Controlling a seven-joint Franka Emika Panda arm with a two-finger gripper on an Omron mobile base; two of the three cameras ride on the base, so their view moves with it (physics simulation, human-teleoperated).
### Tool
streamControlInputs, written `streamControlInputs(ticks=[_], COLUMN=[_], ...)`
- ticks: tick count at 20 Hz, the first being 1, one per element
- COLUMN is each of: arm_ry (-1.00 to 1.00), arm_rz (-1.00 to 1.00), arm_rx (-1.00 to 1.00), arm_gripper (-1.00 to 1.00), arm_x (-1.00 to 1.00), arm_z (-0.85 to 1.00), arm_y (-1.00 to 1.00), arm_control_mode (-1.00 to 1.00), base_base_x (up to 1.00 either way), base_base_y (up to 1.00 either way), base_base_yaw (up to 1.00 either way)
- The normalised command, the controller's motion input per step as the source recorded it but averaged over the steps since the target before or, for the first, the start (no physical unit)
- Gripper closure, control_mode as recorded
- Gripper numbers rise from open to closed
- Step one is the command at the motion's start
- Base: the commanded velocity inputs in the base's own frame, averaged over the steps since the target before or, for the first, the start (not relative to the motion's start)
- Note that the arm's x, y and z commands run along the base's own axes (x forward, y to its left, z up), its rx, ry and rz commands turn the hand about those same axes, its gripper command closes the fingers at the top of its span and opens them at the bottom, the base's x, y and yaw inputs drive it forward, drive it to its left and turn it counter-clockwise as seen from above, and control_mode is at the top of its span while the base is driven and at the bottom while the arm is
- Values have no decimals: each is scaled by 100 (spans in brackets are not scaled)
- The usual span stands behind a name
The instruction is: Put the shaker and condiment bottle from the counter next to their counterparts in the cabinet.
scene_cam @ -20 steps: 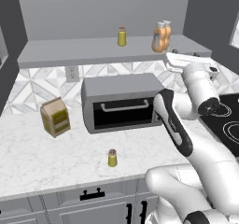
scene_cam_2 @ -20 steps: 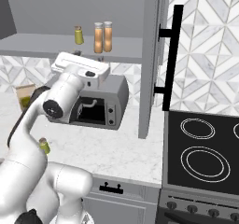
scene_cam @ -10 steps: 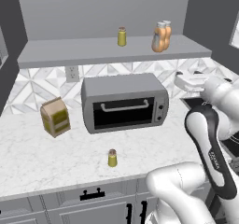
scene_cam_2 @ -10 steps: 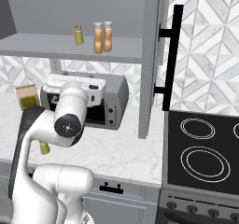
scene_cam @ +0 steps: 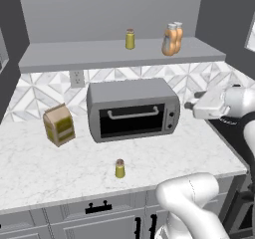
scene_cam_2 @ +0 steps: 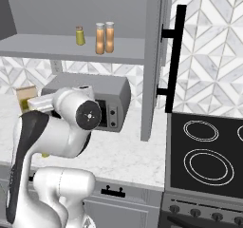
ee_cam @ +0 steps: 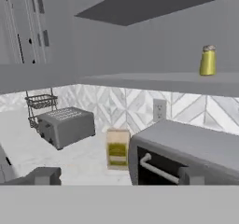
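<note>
I'm counting two orange condiment bottles point(scene_cam: 171, 39) standing together in the cabinet point(scene_cam: 119, 56) — that half looks done. The shaker point(scene_cam: 120, 168) is sitting on the counter point(scene_cam: 60, 168), its twin point(scene_cam: 130, 39) waiting above. I'm carrying nothing, gripper point(ee_cam: 119, 176) wide open.

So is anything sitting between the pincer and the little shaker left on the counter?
Nothing visible. The open pincer hangs right of the toaster oven; the shaker stands alone on bare counter in front of it.
</note>
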Motion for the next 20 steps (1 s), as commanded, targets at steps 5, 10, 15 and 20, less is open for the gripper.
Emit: streamControlInputs(ticks=[5,10,15,20], arm_ry=[0,23,34,16], arm_rz=[15,5,9,1], arm_rx=[-27,-15,0,0], arm_gripper=[-100,-100,-100,-100], arm_x=[-51,-14,0,0], arm_z=[-90,-64,-48,-34], arm_y=[99,53,0,-3], arm_control_mode=[-100,-100,-100,-100], base_base_x=[0,0,0,0], base_base_y=[0,0,0,0], base_base_yaw=[0,0,0,0])
